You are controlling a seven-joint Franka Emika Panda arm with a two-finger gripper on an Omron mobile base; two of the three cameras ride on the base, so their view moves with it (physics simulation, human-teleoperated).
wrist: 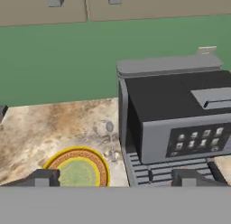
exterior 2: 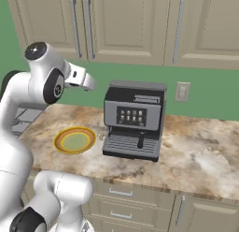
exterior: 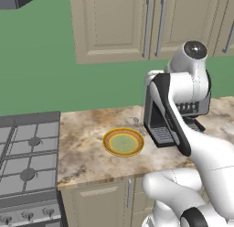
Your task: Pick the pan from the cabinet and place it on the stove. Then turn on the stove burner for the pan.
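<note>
Marbled counter (exterior: 87,143) runs under a green wall, beige cabinets (exterior: 114,24) with long silver bar handles above it, all doors shut. I take the coffee machine (exterior 2: 133,121) as my landmark: grey and black, standing on the counter against the wall. Plate (exterior: 123,142), yellow-orange rim and green centre, lies flat on the counter just left of the machine, not touching it. Small faint items sit between plate and machine near the wall, too blurred for me to name. Stove (exterior: 27,162) is well left of the machine, at the counter's left end, grates bare, knobs (exterior: 28,215) along its front edge. Wall outlet (exterior 2: 182,91) sits right of the machine. Drawers (exterior 2: 121,203) are below the counter. My gripper (wrist: 115,178) hangs above the counter in front of the machine and plate, jaws spread wide, nothing between them. Pan: I can't see where it is; cabinet doors hide any contents.
</note>
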